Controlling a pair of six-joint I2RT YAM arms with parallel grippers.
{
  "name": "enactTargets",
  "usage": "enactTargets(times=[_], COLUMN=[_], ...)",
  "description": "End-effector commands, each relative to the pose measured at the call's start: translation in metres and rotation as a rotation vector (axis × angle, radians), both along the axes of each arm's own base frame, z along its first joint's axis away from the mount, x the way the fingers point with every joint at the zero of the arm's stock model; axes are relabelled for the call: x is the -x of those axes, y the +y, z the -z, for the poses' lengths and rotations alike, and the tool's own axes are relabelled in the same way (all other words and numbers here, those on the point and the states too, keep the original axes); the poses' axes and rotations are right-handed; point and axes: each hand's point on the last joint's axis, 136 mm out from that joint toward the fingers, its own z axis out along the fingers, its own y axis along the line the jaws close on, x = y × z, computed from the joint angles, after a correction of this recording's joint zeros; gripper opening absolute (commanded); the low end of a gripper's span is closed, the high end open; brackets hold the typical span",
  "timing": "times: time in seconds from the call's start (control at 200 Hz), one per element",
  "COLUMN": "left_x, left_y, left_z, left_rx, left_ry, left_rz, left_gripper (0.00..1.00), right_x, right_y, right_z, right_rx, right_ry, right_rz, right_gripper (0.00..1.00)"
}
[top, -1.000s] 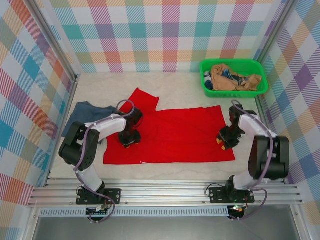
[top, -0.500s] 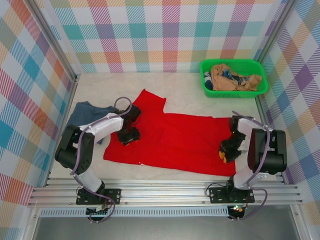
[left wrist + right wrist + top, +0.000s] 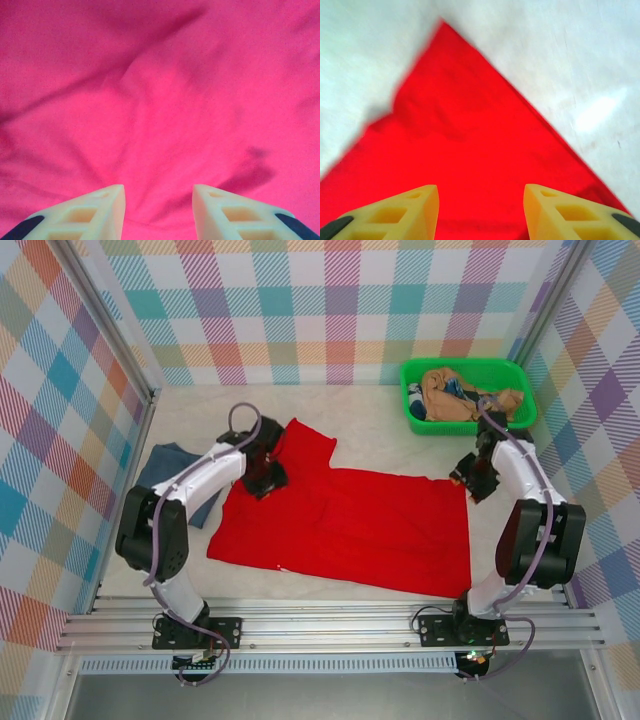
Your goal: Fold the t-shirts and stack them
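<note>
— Red t-shirt [image 3: 350, 525], where now?
— Lies spread out flat in the middle of the desk [image 3: 200, 415], between both arms. One sleeve points to the far side.
— And the slate-blue t-shirt [image 3: 165, 468]?
— Rests at the left edge of the desk, just beside the red one, partly hidden under the left arm. Cannot tell if touching.
— And the left hand [image 3: 264, 478]?
— Sits low over the red cloth, on its far left part, near the sleeve. Fingers [image 3: 95, 215] spread apart, wrinkled red cloth below them, nothing pinched between.
— And the right hand [image 3: 468, 480]?
— Hangs at the far right corner of the red cloth. Fingers [image 3: 405, 210] spread apart too, with the pointed corner of cloth ahead and bare desk on both sides of it.
— Anything else on the desk?
— Green basket [image 3: 470, 427] in the far right corner, with tan and blue clothes [image 3: 465, 395] inside, apart from the red cloth.
</note>
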Motion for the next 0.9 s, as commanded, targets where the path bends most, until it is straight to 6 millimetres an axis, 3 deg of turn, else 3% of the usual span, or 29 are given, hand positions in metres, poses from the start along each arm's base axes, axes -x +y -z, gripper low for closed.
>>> enactTargets(times=[0.0, 0.17, 0.31, 0.445, 0.68, 0.735, 0.8, 0.895], left_x=[-0.054, -0.132, -0.165, -0.173, -0.17, -0.171, -0.173, -0.178], left_y=[0.007, 0.009, 0.014, 0.012, 0.014, 0.013, 0.012, 0.008], left_z=[-0.005, -0.014, -0.008, -0.009, -0.008, -0.008, -0.007, -0.007], left_rx=[0.032, 0.107, 0.129, 0.143, 0.141, 0.142, 0.148, 0.161], left_ry=[-0.065, -0.194, -0.216, -0.223, -0.219, -0.219, -0.22, -0.227], left_rz=[-0.046, -0.077, -0.089, -0.082, -0.088, -0.087, -0.085, -0.072], left_gripper=[0.4, 0.4, 0.4, 0.4, 0.4, 0.4, 0.39, 0.4], right_x=[-0.031, -0.072, -0.079, -0.079, -0.062, -0.062, -0.065, -0.077], right_y=[-0.011, -0.019, -0.021, -0.026, -0.028, -0.027, -0.03, -0.031], right_z=[0.02, 0.037, 0.062, 0.076, 0.093, 0.096, 0.095, 0.083], right_rx=[-0.022, -0.044, -0.063, -0.071, -0.079, -0.082, -0.072, -0.065], right_ry=[-0.043, -0.073, -0.004, 0.033, 0.129, 0.14, 0.127, 0.08], right_rz=[-0.092, -0.074, -0.047, -0.026, 0.013, 0.014, 0.019, 0.012], right_gripper=[0.48, 0.47, 0.46, 0.43, 0.29, 0.21, 0.09, 0.05])
